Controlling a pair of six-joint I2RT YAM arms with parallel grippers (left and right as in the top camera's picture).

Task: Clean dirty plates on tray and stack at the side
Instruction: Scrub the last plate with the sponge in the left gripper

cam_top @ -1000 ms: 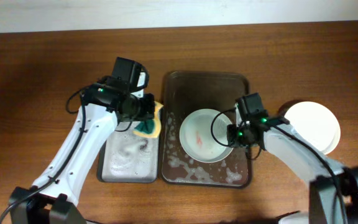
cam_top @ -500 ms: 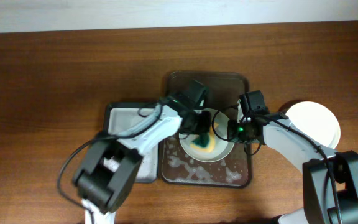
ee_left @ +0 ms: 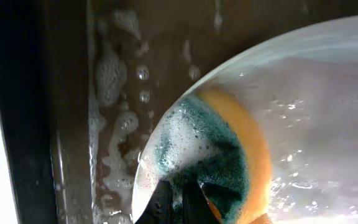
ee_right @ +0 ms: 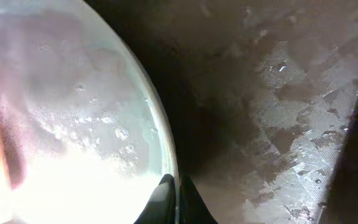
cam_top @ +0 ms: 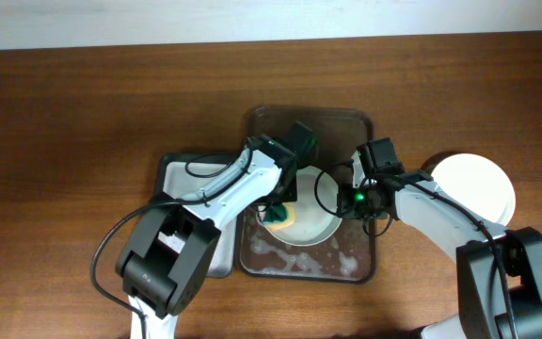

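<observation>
Left fingers [ee_left: 161, 202] closed on sponge [ee_left: 229, 155], swept from plate [cam_top: 323, 215] centre to its lower-left rim; right fingers [ee_right: 165, 198] pinch plate rim on tray [cam_top: 351, 122]; red mark gone, scrub nearly done.

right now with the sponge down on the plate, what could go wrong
The right pincer grips the plate only at its soapy rim, so the scrubbing push might slip it free. The left pincer holds the sponge by one edge; it could fold or pull out. Foam lies on the tray, so a loosened plate may slide.
</observation>
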